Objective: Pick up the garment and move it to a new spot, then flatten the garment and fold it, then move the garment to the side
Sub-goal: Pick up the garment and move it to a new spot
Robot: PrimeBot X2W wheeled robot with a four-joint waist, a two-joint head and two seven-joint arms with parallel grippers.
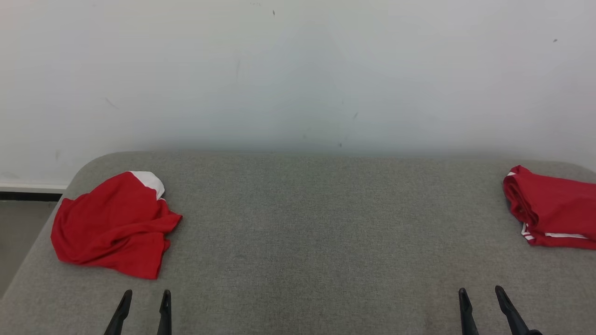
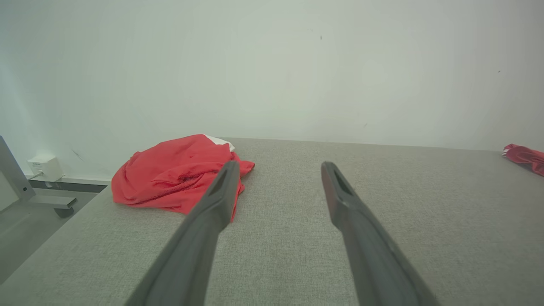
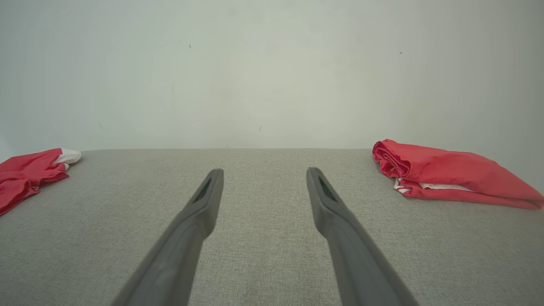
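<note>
A crumpled red garment [image 1: 114, 225] with a white patch lies in a heap at the left end of the grey padded table [image 1: 316, 223]. It also shows in the left wrist view as the garment [image 2: 174, 174] and at the far left of the right wrist view as the garment [image 3: 25, 174]. My left gripper [image 1: 145, 294] stands open just in front of it, apart from the cloth, fingers empty [image 2: 276, 165]. My right gripper [image 1: 481, 291] is open over bare table at the lower right [image 3: 264, 172], holding nothing.
A second red garment with white stripes, folded [image 1: 551, 209], rests at the table's right end [image 3: 450, 174]. A pale wall rises right behind the table. Past the table's left edge is floor with a small white box [image 2: 44, 166].
</note>
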